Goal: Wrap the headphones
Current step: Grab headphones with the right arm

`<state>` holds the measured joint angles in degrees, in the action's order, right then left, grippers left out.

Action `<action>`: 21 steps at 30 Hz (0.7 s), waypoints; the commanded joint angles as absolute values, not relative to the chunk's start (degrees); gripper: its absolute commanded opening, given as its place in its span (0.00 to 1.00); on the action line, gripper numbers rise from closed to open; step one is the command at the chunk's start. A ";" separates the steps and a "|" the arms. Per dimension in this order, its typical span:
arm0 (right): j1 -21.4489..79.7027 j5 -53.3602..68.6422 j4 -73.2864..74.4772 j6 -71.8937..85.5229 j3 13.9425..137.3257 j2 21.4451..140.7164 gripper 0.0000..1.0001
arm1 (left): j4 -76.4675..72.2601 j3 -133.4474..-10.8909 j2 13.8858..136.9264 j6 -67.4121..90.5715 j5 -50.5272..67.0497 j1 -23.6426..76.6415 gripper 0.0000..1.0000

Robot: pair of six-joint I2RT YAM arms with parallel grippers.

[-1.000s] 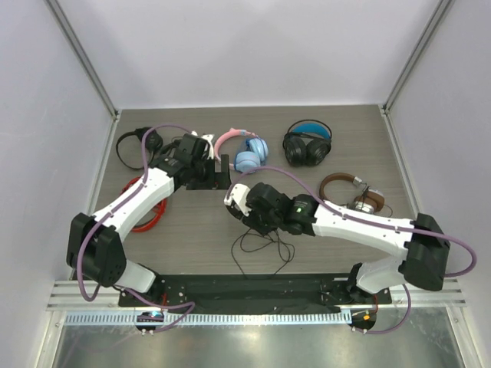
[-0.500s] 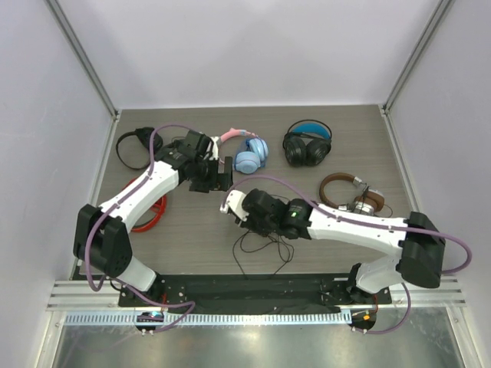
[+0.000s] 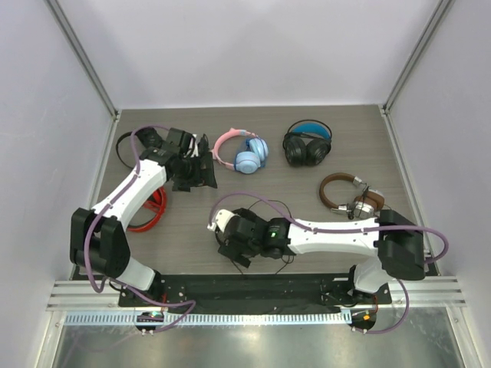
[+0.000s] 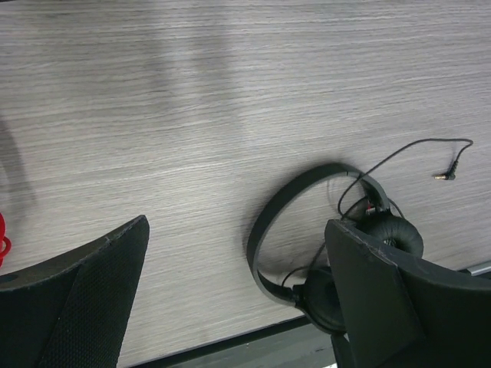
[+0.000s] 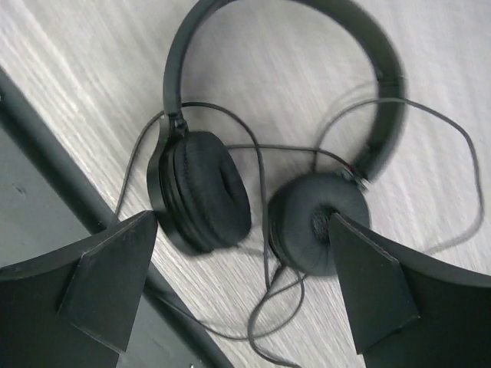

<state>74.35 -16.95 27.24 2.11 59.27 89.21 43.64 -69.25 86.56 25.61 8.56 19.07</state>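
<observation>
- Your right gripper (image 5: pixel 242 221) hangs with its jaws spread wide and nothing between them. It is poised at the headphones (image 5: pixel 314 218), close to the black base plate (image 3: pixel 253 285).
- Your left gripper (image 4: pixel 236 224) is spread wide too and empty, well beyond that plate.
- You find the headphones lying just beside the plate's far edge. One earcup (image 5: pixel 203 192) is tipped on its rim nearest the plate, the other lies face up next to it, and the headband (image 5: pixel 383 57) arches away from the plate.
- The cable (image 5: pixel 261 184) sprawls loose across and around both cups, not yet wound.
- Expect a light, springy set. The thin band will likely skid or pivot if you nudge it, and the limp cable will probably slip out of a shallow pinch.
- Pin the band or a cup's yoke with one gripper. Pinch the cable close to a cup with the other, rather than mid-loop.
</observation>
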 commanded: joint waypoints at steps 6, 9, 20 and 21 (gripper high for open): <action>73.92 -28.98 29.71 11.06 60.30 77.88 1.00 | 42.98 -69.26 84.90 26.89 9.23 19.07 0.97; 69.90 -31.73 29.62 17.91 58.19 74.45 1.00 | 42.63 -69.17 85.17 27.25 9.49 19.07 0.97; 45.35 -0.98 13.91 55.87 42.48 68.12 0.92 | 42.28 -69.17 85.52 27.69 10.55 19.07 0.96; 45.35 -0.71 12.49 58.07 41.15 67.94 0.93 | 42.28 -69.08 85.52 27.69 10.63 19.07 0.96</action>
